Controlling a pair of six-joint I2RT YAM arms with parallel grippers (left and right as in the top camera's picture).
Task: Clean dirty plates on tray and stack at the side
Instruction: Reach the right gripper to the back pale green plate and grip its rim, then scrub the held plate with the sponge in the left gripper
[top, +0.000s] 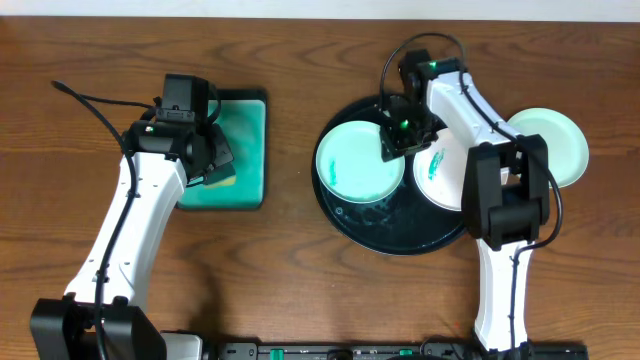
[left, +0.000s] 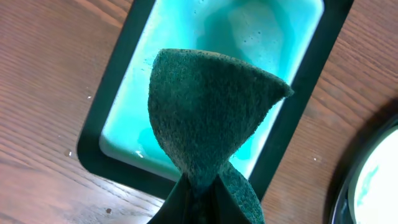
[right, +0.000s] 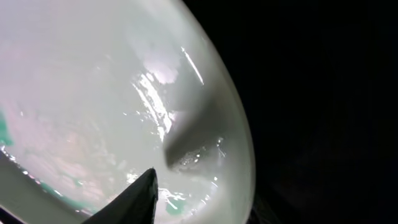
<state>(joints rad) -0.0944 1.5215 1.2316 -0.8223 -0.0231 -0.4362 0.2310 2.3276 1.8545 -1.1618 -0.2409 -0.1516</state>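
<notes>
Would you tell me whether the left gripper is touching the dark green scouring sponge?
Touching. The left wrist view shows the left gripper pinching the dark green scouring sponge at its narrowed lower end, between both fingers.

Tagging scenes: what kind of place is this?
Probably a lab bench staged for dishwashing, not a kitchen: wooden table, plates on a black tray, green sponge above a teal wash tray.
</notes>
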